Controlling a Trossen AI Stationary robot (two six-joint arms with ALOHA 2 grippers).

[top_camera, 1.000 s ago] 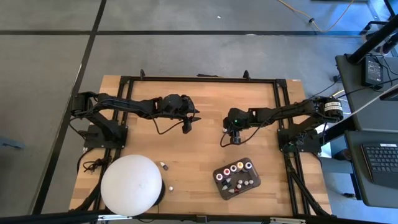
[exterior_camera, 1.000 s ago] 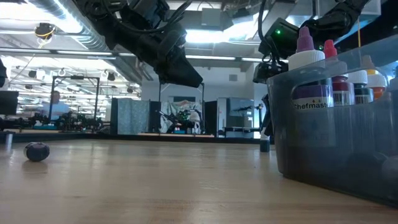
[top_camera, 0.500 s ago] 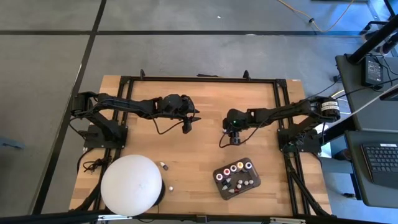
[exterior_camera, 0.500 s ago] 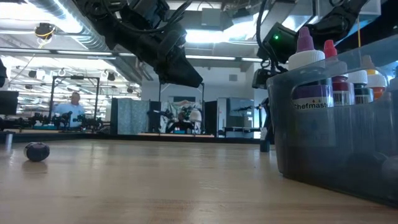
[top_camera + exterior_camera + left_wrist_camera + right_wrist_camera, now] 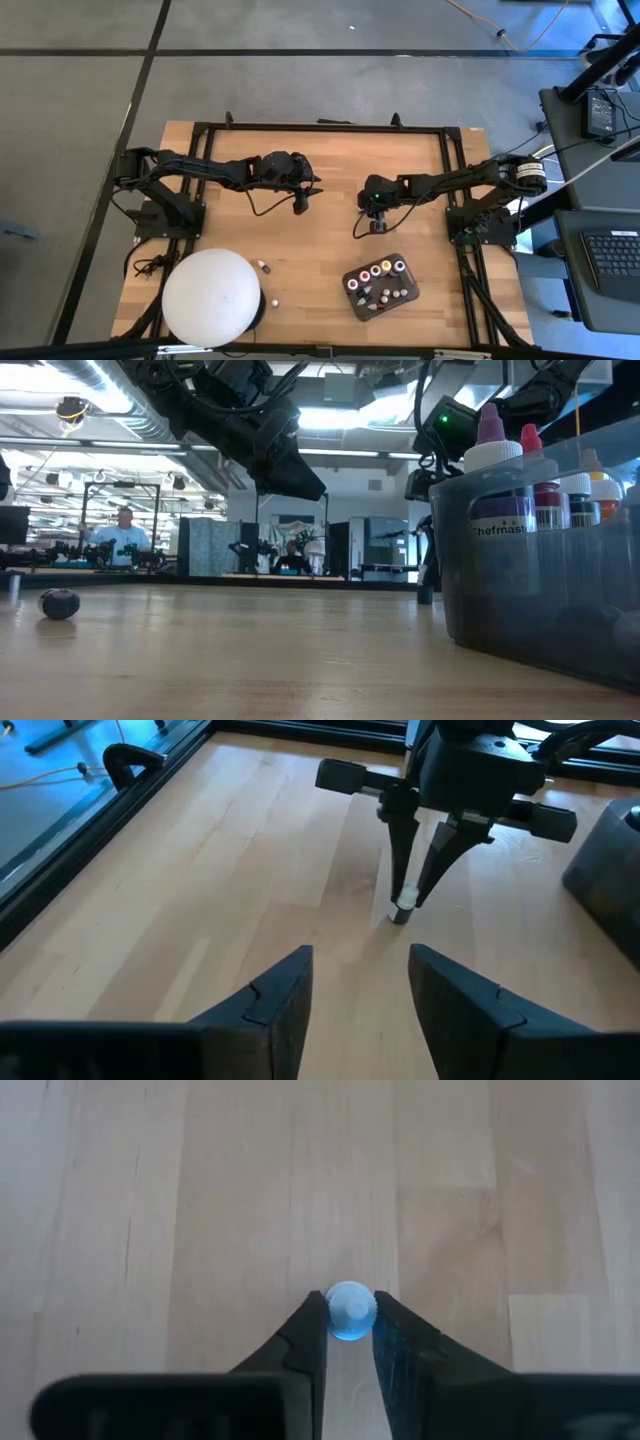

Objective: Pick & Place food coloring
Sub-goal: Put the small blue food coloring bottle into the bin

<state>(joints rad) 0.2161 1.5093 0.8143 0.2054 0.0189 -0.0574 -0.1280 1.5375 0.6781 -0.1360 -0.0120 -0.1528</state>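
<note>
Right gripper clamps white-top bottle btwn fingers, upright.

Two dark jointed arms, black cables, green indicator light, tapered black fingers.

Wooden table, black frame.
On it: white dome, grey tray of bottles, white-capped bottle standing mid-table, two tiny bottles beside dome.
</note>
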